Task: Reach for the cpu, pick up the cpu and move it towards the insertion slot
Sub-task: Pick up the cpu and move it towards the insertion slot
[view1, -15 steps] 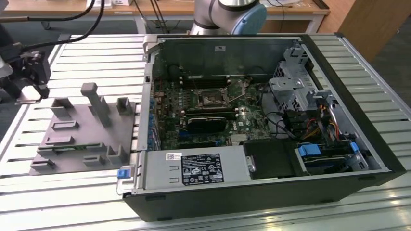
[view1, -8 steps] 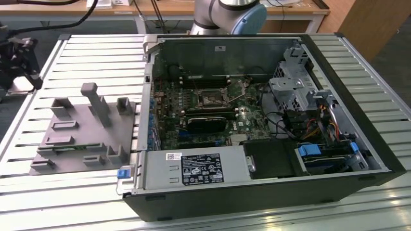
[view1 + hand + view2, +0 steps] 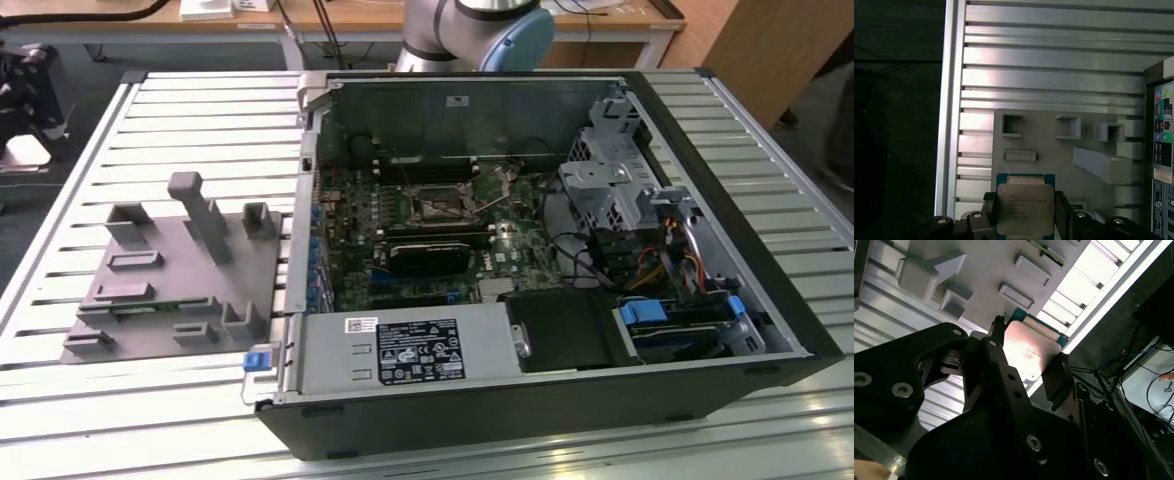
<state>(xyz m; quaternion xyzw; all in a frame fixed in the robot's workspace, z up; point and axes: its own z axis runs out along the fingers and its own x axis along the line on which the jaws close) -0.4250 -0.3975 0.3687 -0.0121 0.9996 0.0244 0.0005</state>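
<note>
The cpu [image 3: 1025, 209], a small silvery square chip with a green rim, sits between my gripper's [image 3: 1025, 216] two black fingers [image 3: 990, 216], which are shut on its opposite edges. In the second wrist view the same cpu [image 3: 1030, 351] is clamped in the gripper [image 3: 1026, 361], well above the grey fixture plate [image 3: 979, 265]. The insertion slot [image 3: 438, 207], a dark square socket with a shiny frame and thin wire lever, lies on the green board inside the open computer case [image 3: 721, 330].
The grey fixture plate [image 3: 174, 270] with raised blocks and shallow recesses lies on the slatted aluminium table [image 3: 200, 120], at the exterior view's left of the case. A black card [image 3: 427, 258] and cables [image 3: 641, 265] sit near the socket. The arm's base [image 3: 481, 30] stands behind the case.
</note>
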